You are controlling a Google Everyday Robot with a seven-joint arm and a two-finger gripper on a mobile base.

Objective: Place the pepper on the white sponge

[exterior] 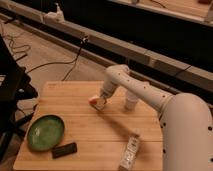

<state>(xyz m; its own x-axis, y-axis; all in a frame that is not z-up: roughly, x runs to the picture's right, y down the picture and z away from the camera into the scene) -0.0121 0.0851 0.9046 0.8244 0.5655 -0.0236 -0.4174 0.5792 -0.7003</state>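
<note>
Gripper (102,95) low over white sponge (100,103)
Pepper (93,99) shows only as an orange-red edge beside it; its grip state is unreadable.

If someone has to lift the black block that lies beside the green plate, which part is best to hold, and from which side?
Probably from above, pinching the two long sides of the black block near its middle. It lies flat on the wooden table, long and narrow, so its short width suits two fingers. The green plate sits close behind it, so a sideways approach looks crowded. The hand is far off, at the white sponge.
</note>
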